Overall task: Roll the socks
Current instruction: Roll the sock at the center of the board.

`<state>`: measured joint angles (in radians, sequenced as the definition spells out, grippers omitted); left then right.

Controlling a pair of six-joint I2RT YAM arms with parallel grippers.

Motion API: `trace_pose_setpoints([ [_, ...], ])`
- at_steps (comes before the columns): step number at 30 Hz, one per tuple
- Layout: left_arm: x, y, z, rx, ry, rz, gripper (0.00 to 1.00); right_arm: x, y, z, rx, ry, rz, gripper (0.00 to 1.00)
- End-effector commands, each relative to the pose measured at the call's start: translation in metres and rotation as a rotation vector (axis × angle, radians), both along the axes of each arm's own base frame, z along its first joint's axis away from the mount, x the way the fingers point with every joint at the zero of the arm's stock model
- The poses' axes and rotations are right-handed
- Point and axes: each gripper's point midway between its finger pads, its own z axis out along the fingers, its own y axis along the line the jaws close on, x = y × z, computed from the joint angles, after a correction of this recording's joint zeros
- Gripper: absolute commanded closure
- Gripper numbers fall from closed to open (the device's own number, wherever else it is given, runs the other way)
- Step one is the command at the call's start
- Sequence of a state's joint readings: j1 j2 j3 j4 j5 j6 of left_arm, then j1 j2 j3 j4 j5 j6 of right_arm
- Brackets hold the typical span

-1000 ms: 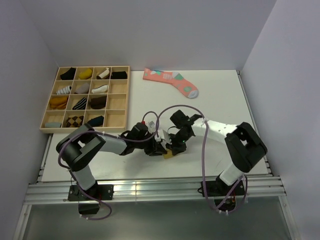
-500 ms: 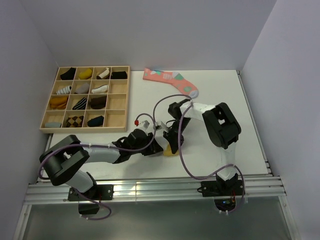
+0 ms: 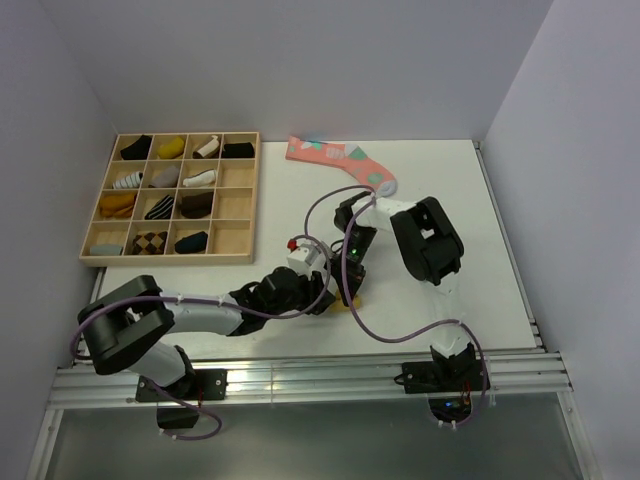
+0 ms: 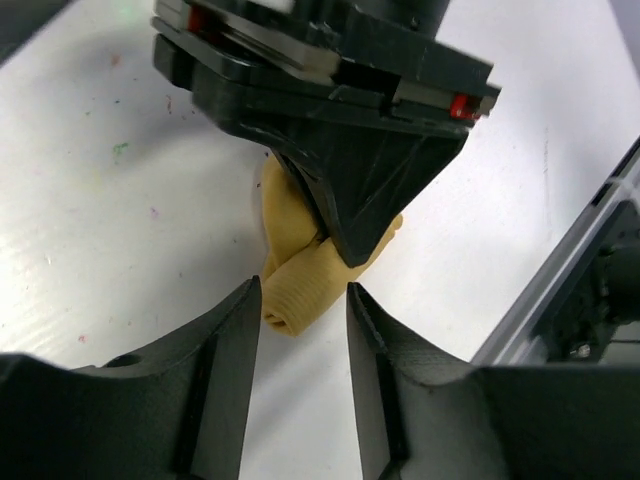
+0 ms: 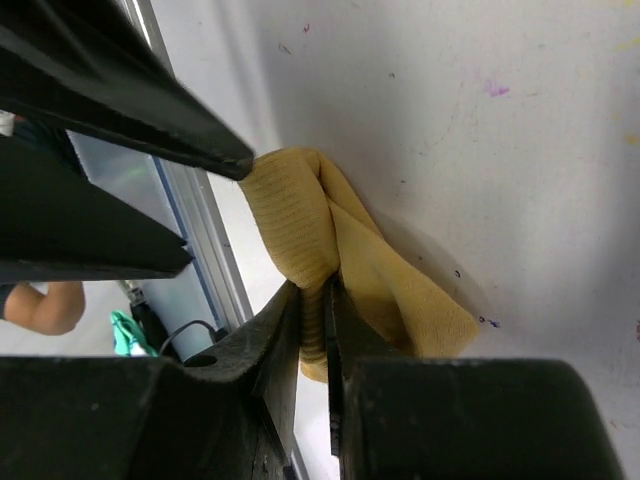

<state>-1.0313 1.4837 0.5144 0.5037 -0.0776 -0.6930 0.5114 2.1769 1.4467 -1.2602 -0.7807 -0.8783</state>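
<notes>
The mustard-tan sock point(image 3: 353, 299) lies bunched and partly rolled near the table's front edge. My right gripper point(image 3: 350, 284) comes down on it from behind. In the right wrist view the right gripper point(image 5: 312, 292) is shut on a fold of the sock point(image 5: 400, 290). My left gripper point(image 3: 318, 293) sits just left of it. In the left wrist view the left gripper point(image 4: 300, 292) is open, with the rolled end of the sock point(image 4: 285, 215) just beyond its tips. I cannot make out the black crew sock in any view.
A wooden compartment tray point(image 3: 250, 200) with rolled socks stands at the back left. The long pink sock point(image 3: 345, 160) lies at the back middle. The metal rail point(image 3: 300, 375) runs along the table's near edge, close to the grippers.
The right arm's elbow has swung from the far right in toward the middle. The left arm still reaches out to the right. Both grippers stay at the mustard sock.
</notes>
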Motion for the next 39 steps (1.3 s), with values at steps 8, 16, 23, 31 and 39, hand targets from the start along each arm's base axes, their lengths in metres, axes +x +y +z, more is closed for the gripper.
trace_pose_setpoints([
  [8, 0.003, -0.026, -0.006, 0.029, -0.110, -0.137, 0.54, 0.017, -0.015, -0.029, -0.085, -0.064, 0.046, 0.91],
  [16, 0.002, -0.029, 0.005, -0.022, -0.122, -0.141, 0.54, 0.019, -0.015, -0.031, -0.096, -0.066, 0.042, 0.91],
  [23, 0.012, -0.034, 0.014, 0.024, -0.175, -0.149, 0.52, 0.018, -0.017, -0.032, -0.108, -0.063, 0.040, 0.91],
  [31, 0.011, -0.041, 0.011, 0.031, -0.177, -0.182, 0.52, 0.017, -0.018, -0.033, -0.112, -0.058, 0.041, 0.92],
  [39, 0.001, -0.041, -0.007, 0.026, -0.129, -0.216, 0.54, 0.017, -0.020, -0.034, -0.122, -0.055, 0.039, 0.92],
])
